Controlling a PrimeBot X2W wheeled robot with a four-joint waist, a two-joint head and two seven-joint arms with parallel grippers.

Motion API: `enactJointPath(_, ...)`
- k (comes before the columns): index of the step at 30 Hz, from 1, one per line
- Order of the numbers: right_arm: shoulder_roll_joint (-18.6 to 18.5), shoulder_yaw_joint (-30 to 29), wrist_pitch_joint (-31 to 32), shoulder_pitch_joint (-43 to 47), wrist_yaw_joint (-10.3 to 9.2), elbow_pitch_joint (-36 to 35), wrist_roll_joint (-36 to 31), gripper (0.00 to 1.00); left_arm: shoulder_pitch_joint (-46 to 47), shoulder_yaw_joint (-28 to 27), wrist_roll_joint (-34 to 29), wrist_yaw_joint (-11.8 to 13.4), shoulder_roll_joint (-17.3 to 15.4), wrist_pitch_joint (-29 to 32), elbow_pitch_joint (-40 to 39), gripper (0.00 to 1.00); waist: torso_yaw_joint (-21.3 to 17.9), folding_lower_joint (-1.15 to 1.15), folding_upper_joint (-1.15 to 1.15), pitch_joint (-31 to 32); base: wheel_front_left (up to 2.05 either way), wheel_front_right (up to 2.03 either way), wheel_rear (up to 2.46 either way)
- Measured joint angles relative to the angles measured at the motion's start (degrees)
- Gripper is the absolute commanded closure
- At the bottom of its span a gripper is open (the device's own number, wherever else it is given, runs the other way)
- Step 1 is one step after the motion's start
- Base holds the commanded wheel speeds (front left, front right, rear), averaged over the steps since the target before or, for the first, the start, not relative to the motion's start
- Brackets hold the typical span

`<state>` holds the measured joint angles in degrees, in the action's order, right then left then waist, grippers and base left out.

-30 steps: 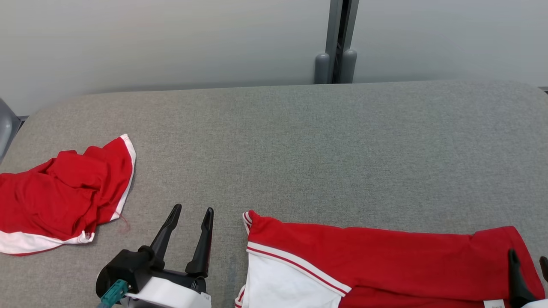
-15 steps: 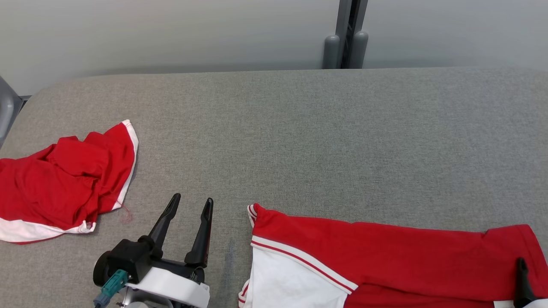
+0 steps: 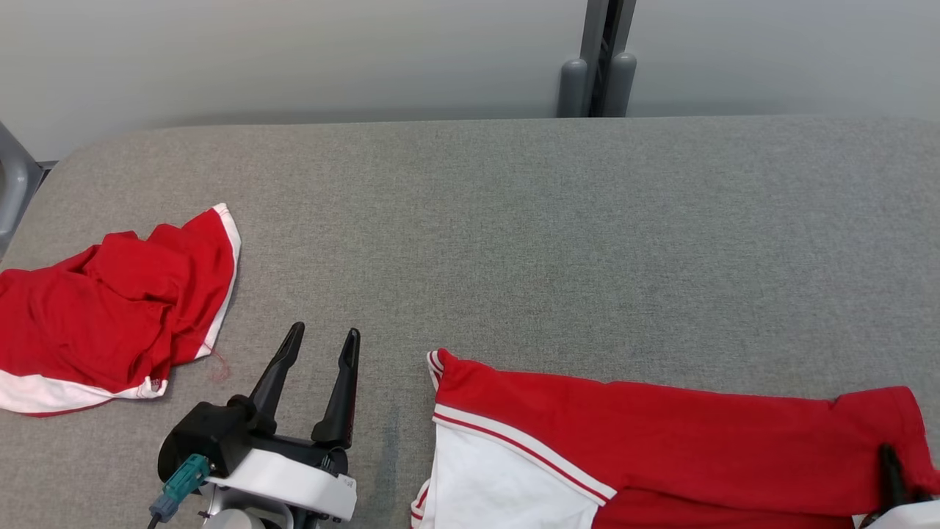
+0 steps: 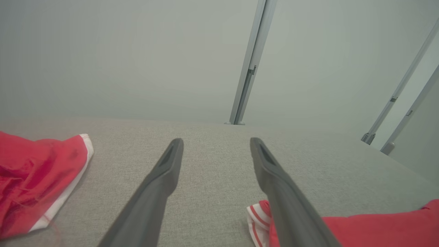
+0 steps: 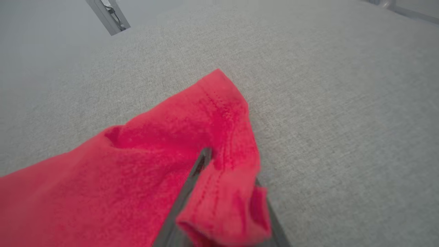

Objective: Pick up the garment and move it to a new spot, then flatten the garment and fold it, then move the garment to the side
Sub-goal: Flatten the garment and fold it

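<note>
The garment (image 3: 661, 441), red with a white panel and striped trim, lies spread along the near edge of the grey table (image 3: 514, 235). My right gripper (image 3: 899, 470) is at its right corner, jaws closing on a bunched fold of red cloth. In the right wrist view the garment (image 5: 154, 164) puckers up between the two dark fingers (image 5: 192, 178) of the right gripper (image 5: 233, 164). My left gripper (image 3: 324, 330) hovers open and holds nothing, just left of the garment's striped corner. The left wrist view shows the left gripper (image 4: 216, 140) open over bare table, with the garment (image 4: 377, 226) at the lower right.
A second red piece of clothing with white edging (image 3: 110, 316) lies crumpled at the table's left side. A grey post (image 3: 598, 73) stands behind the far edge against a pale wall. Bare grey surface stretches across the middle and back of the table.
The head camera has shifted a little. My right gripper's fingers have closed in on the garment's right corner, which now bunches up around them. The left gripper stays open, drawn slightly back.
</note>
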<state>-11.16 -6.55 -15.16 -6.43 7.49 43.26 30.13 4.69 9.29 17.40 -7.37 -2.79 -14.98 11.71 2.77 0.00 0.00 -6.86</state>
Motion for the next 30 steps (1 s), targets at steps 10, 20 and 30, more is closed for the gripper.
enactJointPath(10,-3.7,-1.5,0.0,-1.8,0.01,-0.9,-2.4,1.0,0.0,0.3,-0.2,-0.1,0.0,0.0,0.0,0.0,-0.2,0.0,0.0,0.2,0.0,0.0,0.0)
enactJointPath(20,-9.4,-4.4,0.0,-5.3,0.01,1.2,-6.1,1.0,0.0,0.3,0.0,-0.1,0.0,0.0,0.0,0.0,0.3,0.0,0.0,0.8,0.0,0.0,0.0)
enactJointPath(30,-8.9,10.4,0.0,-4.1,0.01,-6.2,-0.4,1.0,-0.9,-1.4,3.8,0.0,0.0,0.0,1.6,0.0,-1.1,0.0,0.0,2.8,0.0,0.0,0.0)
